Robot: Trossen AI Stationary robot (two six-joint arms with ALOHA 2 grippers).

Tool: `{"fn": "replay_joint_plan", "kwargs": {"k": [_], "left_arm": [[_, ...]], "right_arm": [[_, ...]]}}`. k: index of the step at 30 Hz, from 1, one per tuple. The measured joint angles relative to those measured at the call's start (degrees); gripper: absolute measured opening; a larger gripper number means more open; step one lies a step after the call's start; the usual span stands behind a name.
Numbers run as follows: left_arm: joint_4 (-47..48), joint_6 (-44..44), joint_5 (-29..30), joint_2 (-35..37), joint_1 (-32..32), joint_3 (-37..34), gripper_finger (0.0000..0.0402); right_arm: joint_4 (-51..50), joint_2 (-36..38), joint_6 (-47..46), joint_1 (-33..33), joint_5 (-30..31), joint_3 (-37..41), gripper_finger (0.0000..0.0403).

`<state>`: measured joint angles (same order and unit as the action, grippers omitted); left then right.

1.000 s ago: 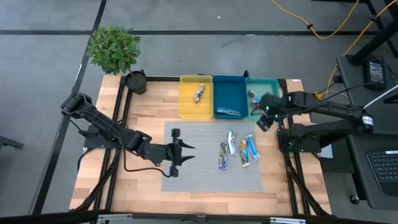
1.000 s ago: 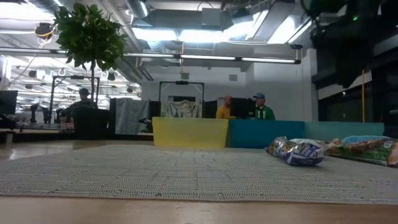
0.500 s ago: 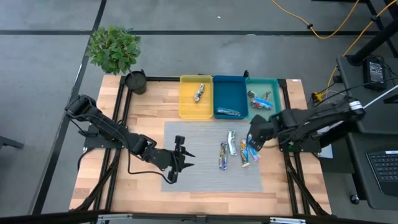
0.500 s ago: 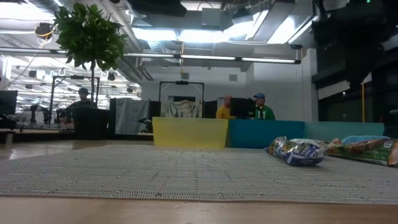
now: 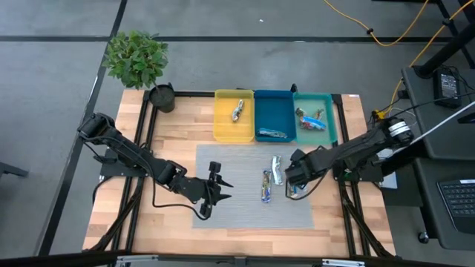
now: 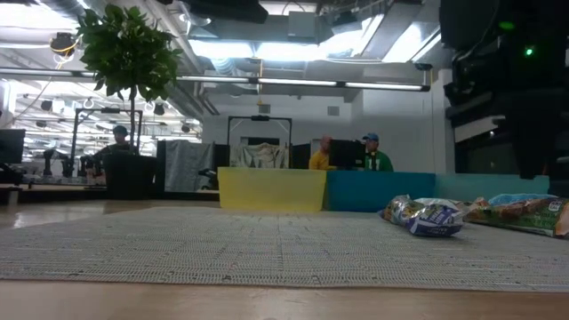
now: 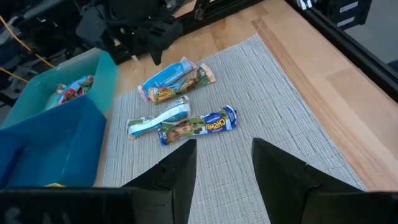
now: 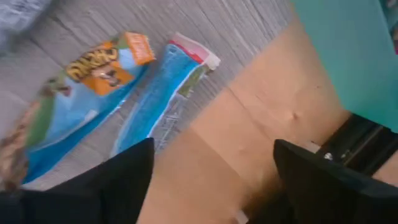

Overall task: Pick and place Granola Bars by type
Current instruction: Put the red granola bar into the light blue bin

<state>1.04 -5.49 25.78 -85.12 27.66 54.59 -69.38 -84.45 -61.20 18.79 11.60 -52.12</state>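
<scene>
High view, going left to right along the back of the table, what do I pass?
Potted plant → yellow tray → blue tray → teal tray.

I'm looking down on a wooden table [image 5: 174, 126] — a grey woven mat [image 5: 237, 185] lies across its middle, with yellow [image 5: 221, 119], blue [image 5: 273, 111] and teal [image 5: 330, 122] trays along the far edge, a dark pot [image 5: 162, 97] beside them.
</scene>
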Motion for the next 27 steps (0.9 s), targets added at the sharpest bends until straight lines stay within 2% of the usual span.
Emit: {"fn": "replay_joint_plan", "kwargs": {"k": [6,13,22,27], "left_arm": [[0.02,-0.44,0.01,0.0,0.0,0.0,0.0148],[0.02,-0.4,0.02,0.0,0.0,0.0,0.0148],[0.02,0.24,0.04,0.0,0.0,0.0,0.0148],[0.02,0.26,0.07,0.0,0.0,0.0,0.0148]], "right_arm": [[5.17,-2.56,0.1,0.02,-0.02,0.01,0.0369],[7.13,-4.79,0.34,0.02,-0.36,0.18,0.0371],[17.71,-4.74,-0.27,0.0,-6.22,9.87,0.0371],[19.11,-4.49,-0.01,0.0,-6.36,10.44,0.0371]]}}
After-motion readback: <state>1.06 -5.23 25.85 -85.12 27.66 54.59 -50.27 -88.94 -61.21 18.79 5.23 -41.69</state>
